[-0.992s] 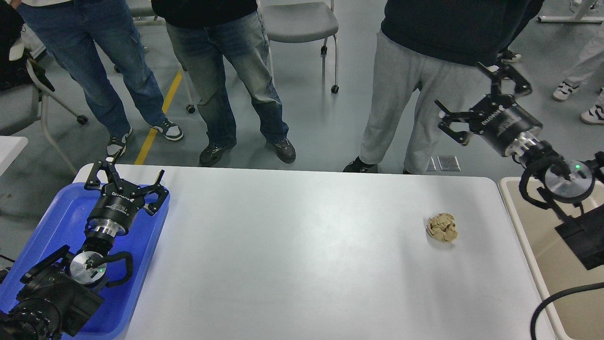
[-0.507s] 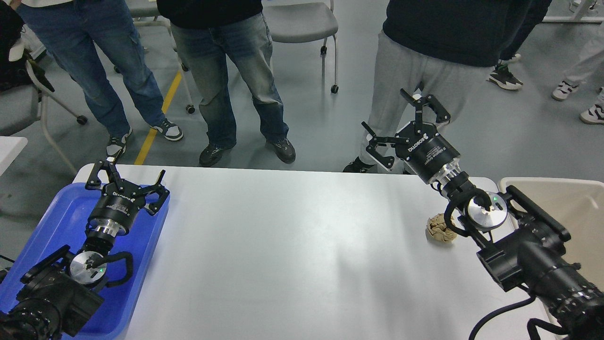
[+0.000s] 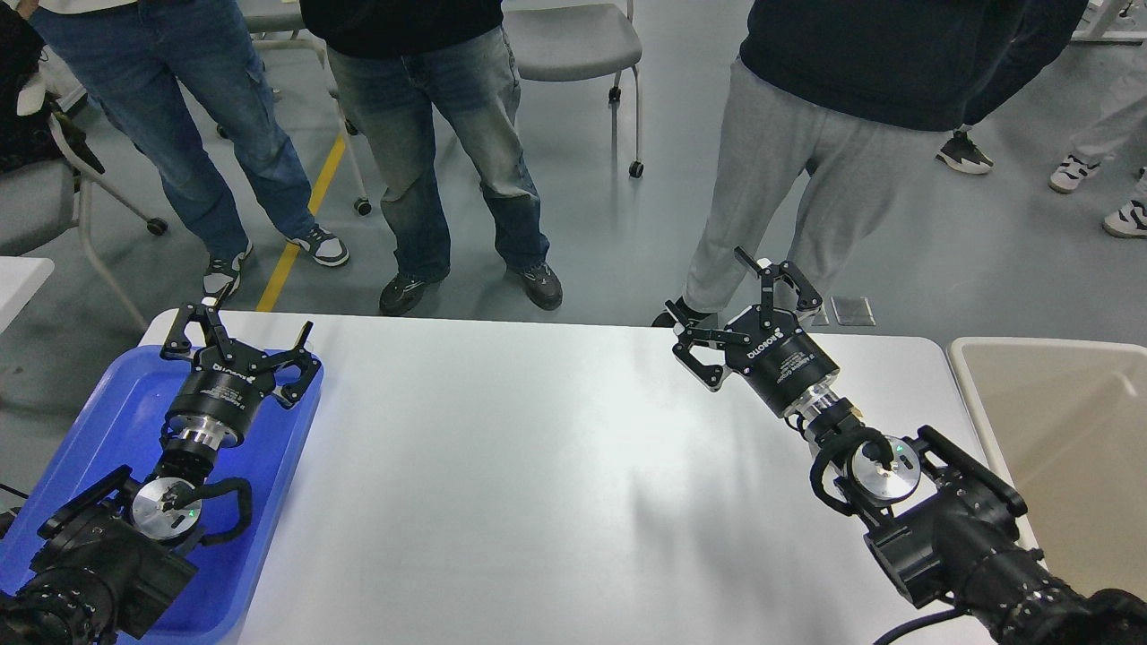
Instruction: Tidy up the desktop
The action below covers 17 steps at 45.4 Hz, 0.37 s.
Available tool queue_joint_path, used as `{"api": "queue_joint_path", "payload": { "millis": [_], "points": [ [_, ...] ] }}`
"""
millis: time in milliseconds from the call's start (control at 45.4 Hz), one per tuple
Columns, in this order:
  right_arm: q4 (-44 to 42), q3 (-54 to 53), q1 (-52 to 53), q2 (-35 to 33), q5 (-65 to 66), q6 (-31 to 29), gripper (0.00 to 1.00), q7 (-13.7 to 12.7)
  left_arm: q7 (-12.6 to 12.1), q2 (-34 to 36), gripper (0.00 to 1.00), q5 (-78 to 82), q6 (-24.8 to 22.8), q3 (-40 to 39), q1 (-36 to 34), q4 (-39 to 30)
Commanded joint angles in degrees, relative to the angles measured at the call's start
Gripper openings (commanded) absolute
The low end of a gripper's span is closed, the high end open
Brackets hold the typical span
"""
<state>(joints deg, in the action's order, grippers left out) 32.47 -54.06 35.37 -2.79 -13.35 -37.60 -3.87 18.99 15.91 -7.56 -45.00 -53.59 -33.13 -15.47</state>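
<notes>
The desktop (image 3: 502,466) is a glossy white tabletop that fills the middle of the head view. My left gripper (image 3: 244,339) is open and empty, held over the far right corner of the blue tray (image 3: 103,417). My right gripper (image 3: 733,309) is open and empty, over the far edge of the desktop right of centre. My right arm lies across the right part of the desktop. The crumpled tan paper ball is hidden behind my right wrist.
A beige bin (image 3: 1062,421) stands off the desktop's right end. Several people (image 3: 789,179) stand close along the far edge. A grey chair (image 3: 573,45) on wheels is behind them, and another chair (image 3: 45,197) is at far left.
My right arm has swung from high over the bin down and left across the desktop, and it now covers the paper ball. The left arm has not moved.
</notes>
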Motion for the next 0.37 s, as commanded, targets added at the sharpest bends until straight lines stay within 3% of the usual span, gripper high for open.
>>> {"api": "queue_joint_path", "payload": {
  "millis": [0, 353],
  "points": [
    [-3.9, 0.1, -0.7, 0.6, 0.1, -0.7, 1.00, 0.1, 0.0, 0.0, 1.00, 0.0, 0.0, 0.0, 0.0, 0.0],
    [-6.6, 0.5, -1.0, 0.6, 0.2, -0.8, 1.00, 0.1, 0.0, 0.0, 1.00, 0.0, 0.0, 0.0, 0.0, 0.0]
  ]
}}
